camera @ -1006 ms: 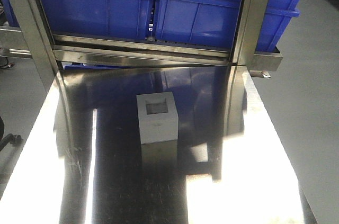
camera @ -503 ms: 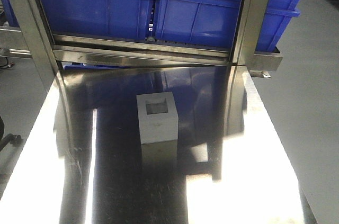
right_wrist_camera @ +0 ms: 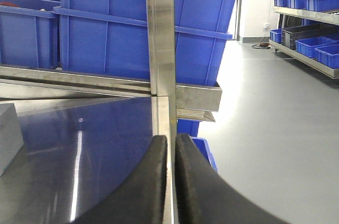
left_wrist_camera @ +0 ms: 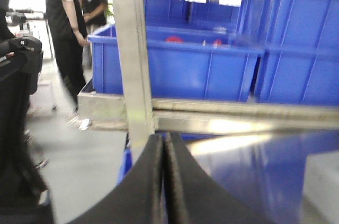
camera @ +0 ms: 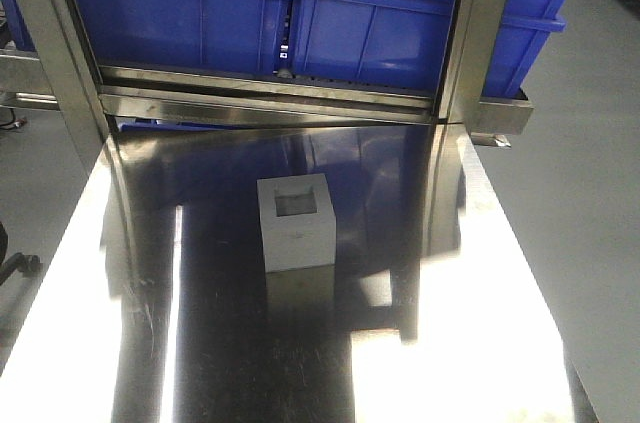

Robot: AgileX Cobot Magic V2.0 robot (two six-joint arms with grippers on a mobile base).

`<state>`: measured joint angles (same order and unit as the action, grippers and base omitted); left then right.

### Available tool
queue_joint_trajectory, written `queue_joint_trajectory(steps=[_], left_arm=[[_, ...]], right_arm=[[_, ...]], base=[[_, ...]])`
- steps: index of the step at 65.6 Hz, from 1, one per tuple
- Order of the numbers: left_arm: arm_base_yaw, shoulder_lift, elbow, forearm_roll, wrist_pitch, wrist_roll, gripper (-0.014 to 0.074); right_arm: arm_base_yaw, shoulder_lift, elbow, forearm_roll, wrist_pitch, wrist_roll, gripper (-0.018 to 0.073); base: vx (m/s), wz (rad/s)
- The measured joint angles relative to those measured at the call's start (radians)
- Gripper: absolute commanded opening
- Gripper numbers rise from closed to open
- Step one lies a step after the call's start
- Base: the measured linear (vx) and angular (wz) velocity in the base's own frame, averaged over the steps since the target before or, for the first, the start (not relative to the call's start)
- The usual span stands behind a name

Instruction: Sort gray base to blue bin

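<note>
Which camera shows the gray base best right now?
Exterior front-facing: the gray base stands whole on the table, top recess visible. Right wrist catches only one corner at its left edge; left wrist, only a blurred pale patch.

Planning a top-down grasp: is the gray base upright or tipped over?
Upright. The gray base sits flat on the steel table, its dark square recess facing up.

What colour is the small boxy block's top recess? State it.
Dark gray, in the pale gray block; front view shows it best.
</note>
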<state>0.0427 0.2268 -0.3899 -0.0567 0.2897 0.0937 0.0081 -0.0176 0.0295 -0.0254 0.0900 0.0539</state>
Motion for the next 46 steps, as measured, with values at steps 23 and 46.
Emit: queue_joint_trajectory(steps=[23,46], left_arm=[[0.000,0.188,-0.154,-0.004,0.112,0.026,0.0121],[0.000,0.188,-0.154,-0.036,0.113,0.026,0.0734]], right_arm=[[0.000,0.000,0.000,0.000,0.000,0.000,-0.0004],[0.000,0.000,0.000,0.000,0.000,0.000,-0.0004]], base=[[0.00,0.00],[0.00,0.00]])
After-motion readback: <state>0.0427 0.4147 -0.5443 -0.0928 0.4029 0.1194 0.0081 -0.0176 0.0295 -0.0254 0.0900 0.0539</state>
